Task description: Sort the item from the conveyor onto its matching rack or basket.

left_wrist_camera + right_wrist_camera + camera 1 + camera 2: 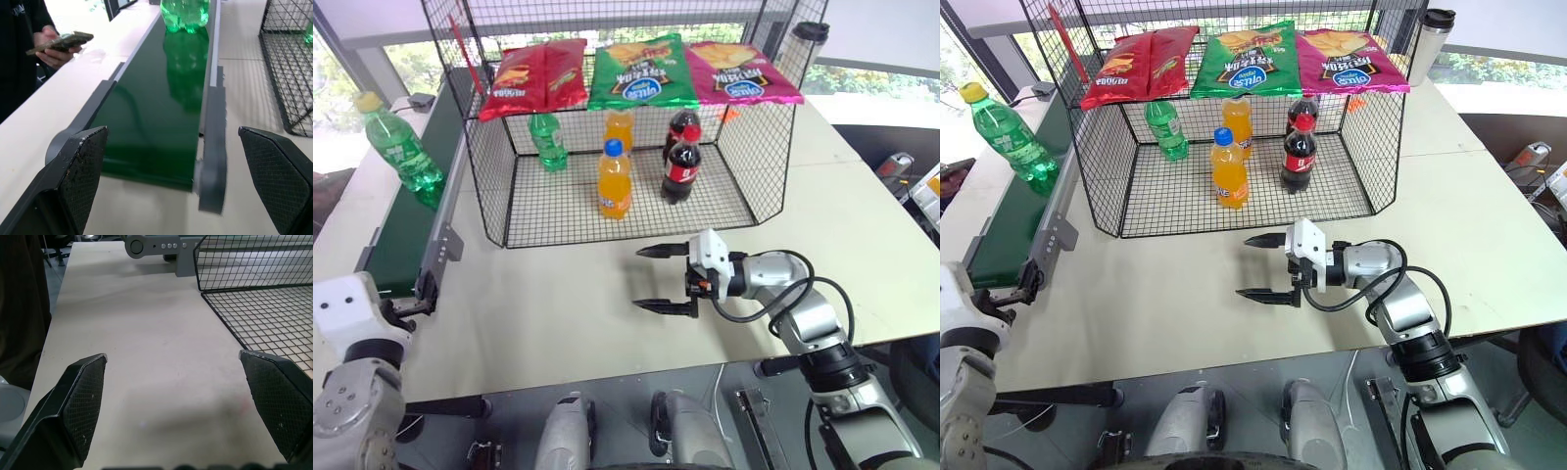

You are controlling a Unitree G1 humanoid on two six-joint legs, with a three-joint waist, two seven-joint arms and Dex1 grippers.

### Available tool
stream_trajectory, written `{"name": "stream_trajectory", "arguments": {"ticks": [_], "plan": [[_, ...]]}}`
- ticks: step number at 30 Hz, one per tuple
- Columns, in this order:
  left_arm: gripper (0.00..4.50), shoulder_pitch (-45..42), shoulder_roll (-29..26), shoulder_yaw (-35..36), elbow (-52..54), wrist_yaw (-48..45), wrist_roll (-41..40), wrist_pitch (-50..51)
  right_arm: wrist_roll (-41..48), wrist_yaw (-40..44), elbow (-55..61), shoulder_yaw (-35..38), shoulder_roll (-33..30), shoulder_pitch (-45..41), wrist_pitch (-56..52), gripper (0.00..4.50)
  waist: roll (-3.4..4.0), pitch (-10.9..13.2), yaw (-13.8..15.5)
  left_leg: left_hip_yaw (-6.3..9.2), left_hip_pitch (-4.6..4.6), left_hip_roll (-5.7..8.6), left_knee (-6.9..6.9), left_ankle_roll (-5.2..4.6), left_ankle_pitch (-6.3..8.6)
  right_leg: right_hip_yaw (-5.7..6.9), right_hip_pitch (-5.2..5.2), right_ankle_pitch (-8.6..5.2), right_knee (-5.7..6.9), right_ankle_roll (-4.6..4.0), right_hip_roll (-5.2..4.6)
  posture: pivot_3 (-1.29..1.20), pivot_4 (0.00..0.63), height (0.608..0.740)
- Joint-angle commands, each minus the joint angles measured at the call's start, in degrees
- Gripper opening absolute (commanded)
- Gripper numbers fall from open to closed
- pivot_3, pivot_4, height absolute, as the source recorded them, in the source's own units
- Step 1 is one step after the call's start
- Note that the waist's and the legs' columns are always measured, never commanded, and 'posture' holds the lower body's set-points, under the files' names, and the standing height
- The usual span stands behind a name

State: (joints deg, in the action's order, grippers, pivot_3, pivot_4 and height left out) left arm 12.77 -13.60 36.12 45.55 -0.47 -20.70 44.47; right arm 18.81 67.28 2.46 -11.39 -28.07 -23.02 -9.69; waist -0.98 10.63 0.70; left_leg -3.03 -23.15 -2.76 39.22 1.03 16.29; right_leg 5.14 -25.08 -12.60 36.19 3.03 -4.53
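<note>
While both tools, left tool (171,181) and right tool (663,279), gape empty, upper-left yellow-capped bottle (401,147) on conveyor (406,230) risks toppling if nudged.

Lab: conveyor (406,235), mesh basket (607,211)

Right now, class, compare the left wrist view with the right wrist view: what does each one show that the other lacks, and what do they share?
Left wrist view: the clear-green plastic soda bottle standing far along the long dark-green conveyor belt, and a person's hand holding a phone.

Right wrist view: the conveyor's grey rounded end with round buttons and bare beige tabletop.

Both: open black fingers and the large black wire-mesh basket.
</note>
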Motion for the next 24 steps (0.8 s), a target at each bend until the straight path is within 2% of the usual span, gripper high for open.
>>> {"name": "stream_trajectory", "arguments": {"ticks": [1, 9, 15, 24], "plan": [[4.45, -0.9, -1.2, 0.4, 0.3, 0.5, 0.8, -1.3, 1.5, 0.7, 2.4, 0.7, -0.6, 0.2, -0.5, 4.50, 0.00, 0.0, 0.0, 0.00, 0.00, 0.00, 0.00, 0.00, 0.00, 0.00, 0.00, 0.00, 0.00, 0.00, 0.00, 0.00, 0.150, 0.740], [4.45, -4.7, -4.0, 1.0, -2.4, 0.3, 0.8, -1.1, 5.9, -0.8, 7.1, 1.5, 0.6, -0.8, -5.5, 4.50, 0.00, 0.0, 0.0, 0.01, 0.02, -0.01, 0.00, 0.00, 0.00, 0.00, 0.01, 0.02, 0.01, -0.01, 0.00, 0.00, 0.150, 0.740], [4.45, -8.9, -6.5, 0.9, -5.2, 0.6, 1.1, -1.0, 5.5, -1.7, 7.6, 1.1, 0.4, -0.7, -6.3, 4.50, 0.00, 0.0, 0.1, 0.00, 0.01, -0.01, 0.00, 0.00, 0.00, 0.01, 0.01, 0.05, 0.01, 0.04, 0.00, 0.00, 0.150, 0.740], [4.45, -12.2, -7.6, 1.3, -7.8, 1.8, 2.5, -1.7, 4.9, -2.0, 7.1, 1.2, -0.2, 0.6, -5.3, 4.50, 0.00, 0.0, 0.0, -0.03, 0.01, -0.01, 0.00, 0.00, 0.00, 0.01, 0.01, 0.09, 0.01, 0.10, 0.00, 0.00, 0.150, 0.740]]}}
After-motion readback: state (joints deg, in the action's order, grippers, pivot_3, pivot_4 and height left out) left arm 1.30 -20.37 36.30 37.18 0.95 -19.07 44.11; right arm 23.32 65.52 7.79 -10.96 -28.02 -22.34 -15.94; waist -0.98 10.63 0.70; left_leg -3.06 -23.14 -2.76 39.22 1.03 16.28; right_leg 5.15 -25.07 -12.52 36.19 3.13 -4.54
